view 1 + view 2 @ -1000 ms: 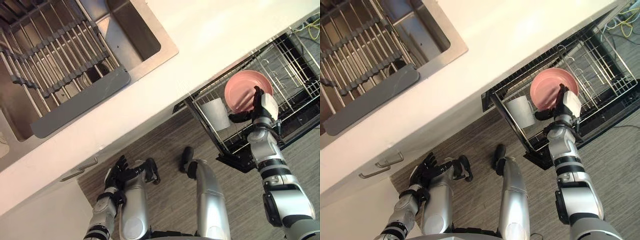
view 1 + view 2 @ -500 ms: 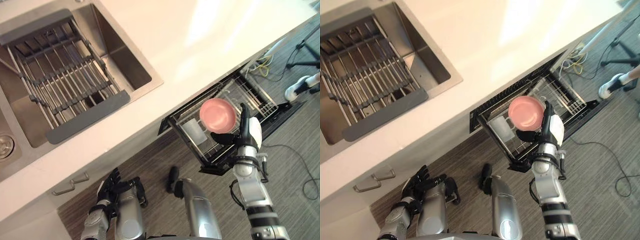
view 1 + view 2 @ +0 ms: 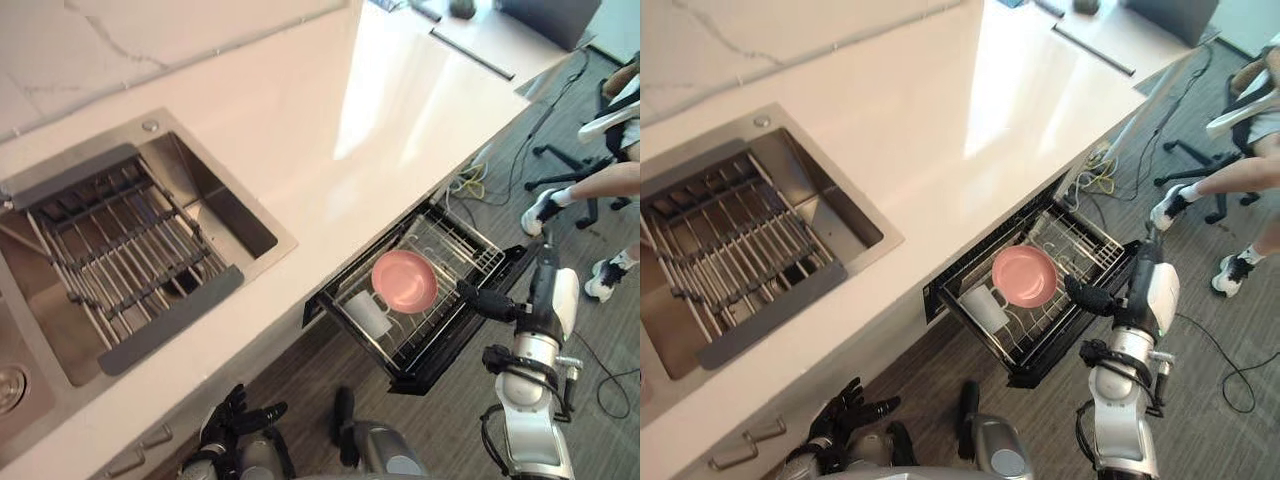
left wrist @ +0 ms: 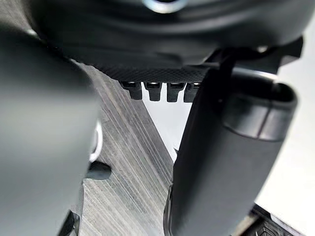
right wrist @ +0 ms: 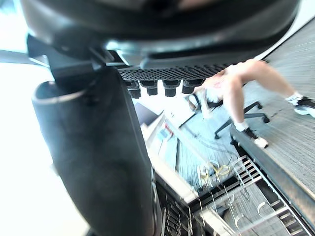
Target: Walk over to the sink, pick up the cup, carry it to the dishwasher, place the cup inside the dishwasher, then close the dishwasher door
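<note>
The white cup lies on its side in the pulled-out dishwasher rack, beside a pink bowl that lies open side up. Off the rack's near right corner hovers my right hand, apart from the bowl and cup. It is open, fingers straight, the thumb pointing toward the rack, and it holds nothing. The right wrist view shows the wire rack past the thumb. My left hand hangs low by the cabinet front, open with its fingers spread.
A steel sink with a wire drying rack is set in the pale counter at the left. A person's legs and an office chair are on the floor at the right, with cables near the dishwasher.
The camera has swung up and back, so the whole scene has shifted. My right hand, close against the pink bowl before, now stands off the rack's right corner, clear of it.
</note>
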